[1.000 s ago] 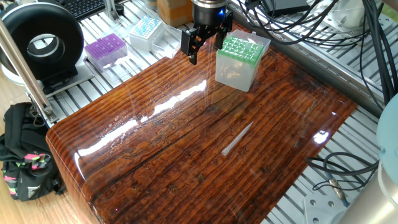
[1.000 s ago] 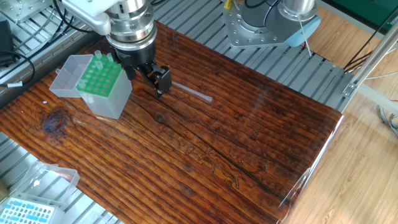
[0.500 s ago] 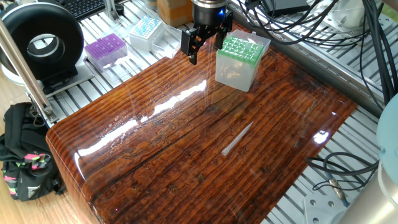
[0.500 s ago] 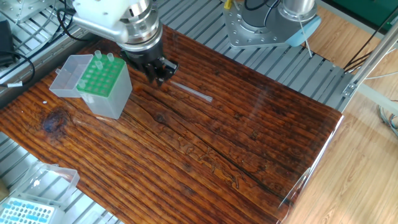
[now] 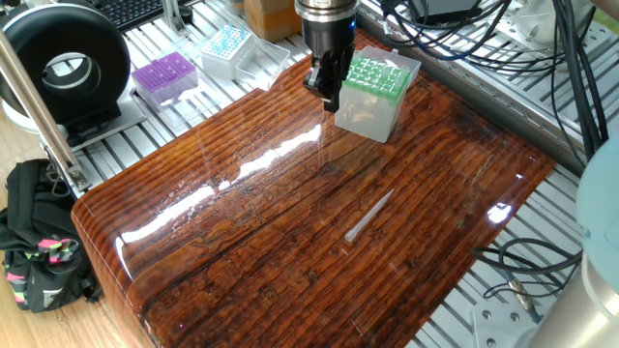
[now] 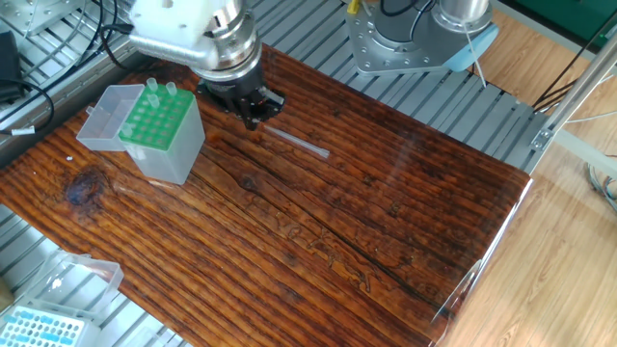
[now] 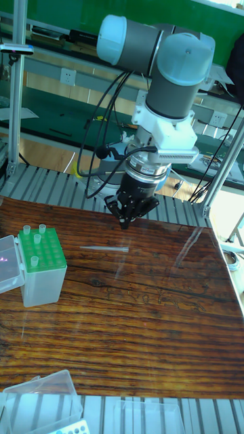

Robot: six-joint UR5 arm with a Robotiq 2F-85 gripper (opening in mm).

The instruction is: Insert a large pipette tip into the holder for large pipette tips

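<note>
The large pipette tip (image 5: 369, 215) (image 6: 297, 143) (image 7: 105, 249) lies flat on the wooden table, apart from everything. The holder for large pipette tips (image 5: 372, 92) (image 6: 159, 130) (image 7: 41, 268) is a white box with a green grid top, its clear lid (image 6: 104, 116) hinged open, and a few tips stand in it. My gripper (image 5: 329, 92) (image 6: 258, 111) (image 7: 122, 215) hangs above the table between the holder and the lying tip, closer to the tip's end in the other fixed view. Its fingers are closed and hold nothing.
A purple-topped box (image 5: 164, 75) and a blue-topped box (image 5: 227, 43) sit on the metal rails beyond the table. A black spool (image 5: 68, 63) and a bag (image 5: 39, 242) stand at the left. Another clear box (image 6: 43, 323) lies off the table's near corner.
The gripper has shifted away from beside the holder toward the lying tip and turned about its wrist. The tip and holder have not moved.
</note>
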